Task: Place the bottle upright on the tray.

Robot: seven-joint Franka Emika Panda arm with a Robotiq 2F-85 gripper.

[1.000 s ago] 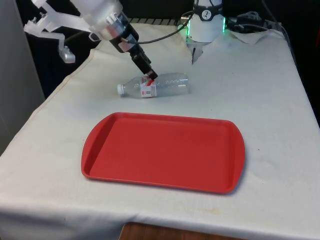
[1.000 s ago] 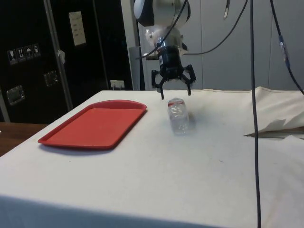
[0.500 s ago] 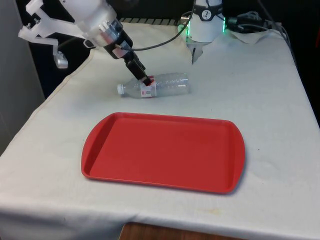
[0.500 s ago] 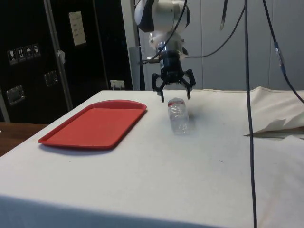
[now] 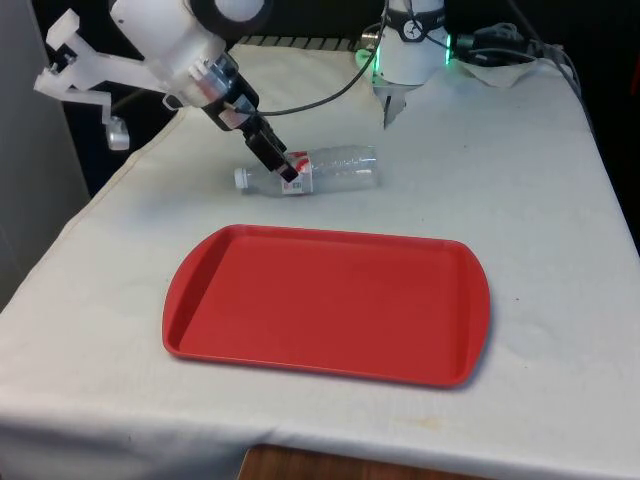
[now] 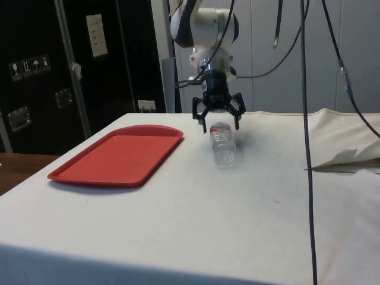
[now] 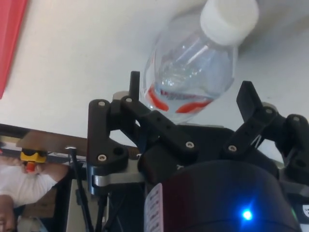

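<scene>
A clear plastic bottle (image 5: 322, 170) with a white cap and a red-and-white label lies on its side on the white cloth, cap towards the front view's left. My gripper (image 5: 284, 166) is open and sits low over the bottle's label end. The side view has the gripper (image 6: 217, 123) with one finger on each side of the bottle (image 6: 224, 147), apart from it. From the wrist, the bottle (image 7: 189, 53) lies between the black fingers (image 7: 134, 83). The red tray (image 5: 330, 300) rests flat and bare, nearer the front edge than the bottle.
The robot's base (image 5: 412, 48) and a heap of cables and crumpled cloth (image 5: 505, 52) stand at the table's far end. Part of a person in white (image 7: 13, 180) is visible past the table's edge. Dark cabinets (image 6: 47, 65) stand behind the tray (image 6: 119, 155).
The gripper has come down and moved towards the front view's left along the bottle, so its open fingers now straddle it. The bottle and tray have not moved.
</scene>
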